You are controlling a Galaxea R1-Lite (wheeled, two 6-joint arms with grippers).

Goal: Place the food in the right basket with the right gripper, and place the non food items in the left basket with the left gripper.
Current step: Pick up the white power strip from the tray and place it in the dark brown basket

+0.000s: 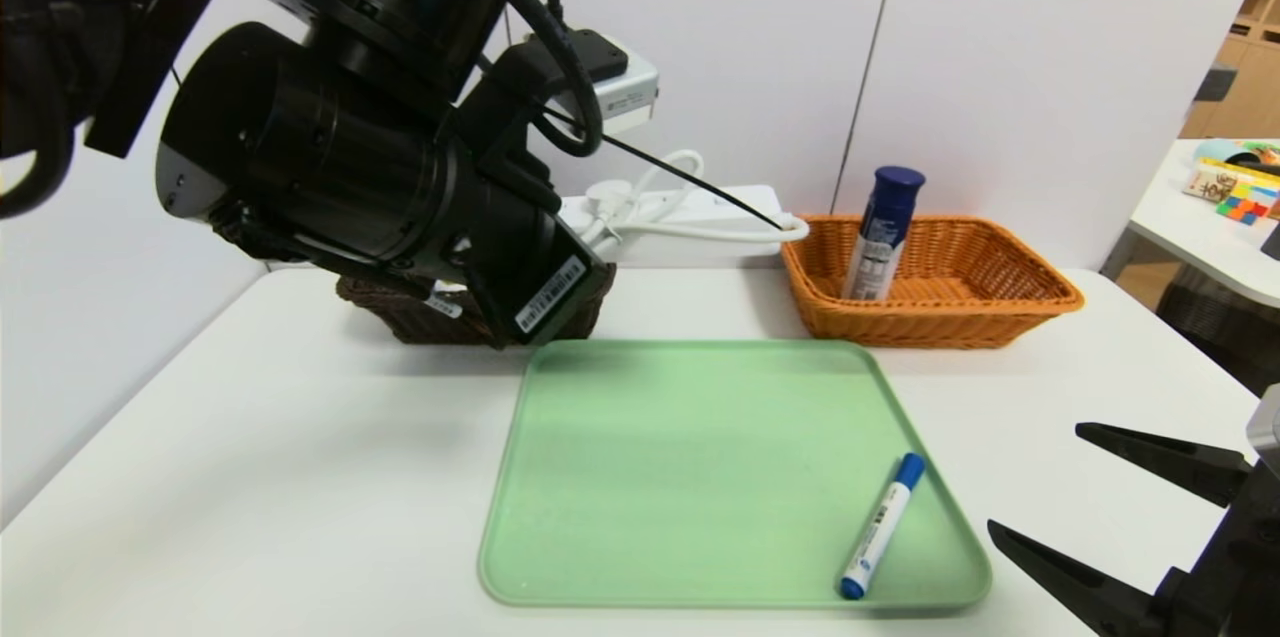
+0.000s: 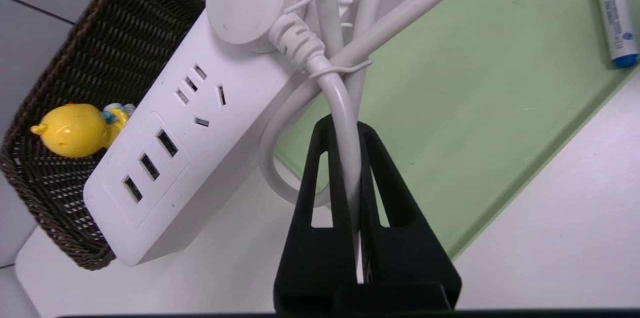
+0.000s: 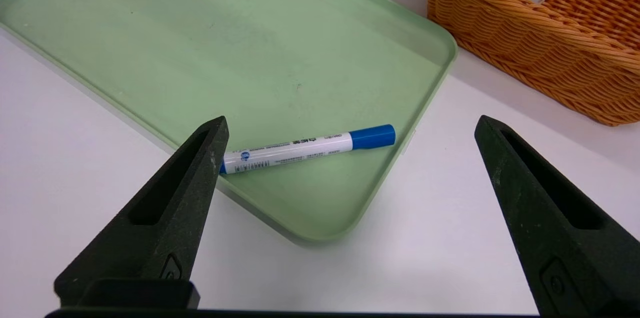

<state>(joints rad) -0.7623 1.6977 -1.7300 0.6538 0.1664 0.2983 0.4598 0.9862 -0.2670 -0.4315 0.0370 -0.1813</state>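
Note:
My left gripper is shut on the looped white cord of the power strip, which hangs in the air with one end over the left basket. The yellow duck lies inside that dark basket. In the head view the power strip shows behind my bulky left wrist. The food can stands upright in the right basket. The blue-capped marker lies on the green tray, near its right front corner. My right gripper stands open and empty, low at the front right, facing the marker.
The green tray fills the middle of the white table, in front of both baskets. A wall runs close behind the baskets. A second table with colourful boxes stands off to the right.

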